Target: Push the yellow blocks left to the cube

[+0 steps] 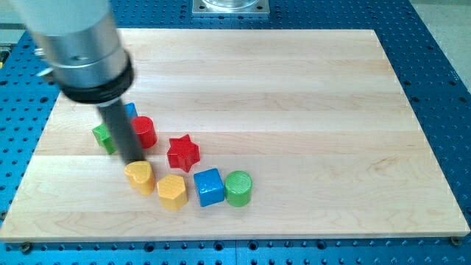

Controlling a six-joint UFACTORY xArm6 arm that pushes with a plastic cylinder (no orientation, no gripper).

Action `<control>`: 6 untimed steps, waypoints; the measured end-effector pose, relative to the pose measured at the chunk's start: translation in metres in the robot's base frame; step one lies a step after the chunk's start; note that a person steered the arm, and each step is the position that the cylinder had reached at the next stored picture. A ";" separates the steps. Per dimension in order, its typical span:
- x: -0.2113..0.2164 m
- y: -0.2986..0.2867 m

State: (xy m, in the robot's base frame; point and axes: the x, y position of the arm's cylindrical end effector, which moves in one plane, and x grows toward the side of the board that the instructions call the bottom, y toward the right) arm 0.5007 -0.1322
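1 camera looks down at a slant from the front of the wooden board (pixel 294 88), near enough that the board almost fills the frame; the arm's grey barrel (pixel 85 51) looms large at the view's top left.

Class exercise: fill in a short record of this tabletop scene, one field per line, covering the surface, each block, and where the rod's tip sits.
Surface: wooden board on a blue perforated base
Yellow blocks: yellow heart block and yellow hexagon block, side by side near the view's bottom
Blue cube: just right of the yellow hexagon block
Green cylinder: right of the blue cube
Red star: above the blue cube
Red cylinder: right of the rod
Partly hidden by the rod: green block, blue block
My tip: just above the yellow heart block
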 end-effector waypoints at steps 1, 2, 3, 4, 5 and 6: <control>-0.013 0.045; 0.003 0.082; -0.004 0.010; 0.043 -0.059; 0.076 -0.002; 0.068 0.003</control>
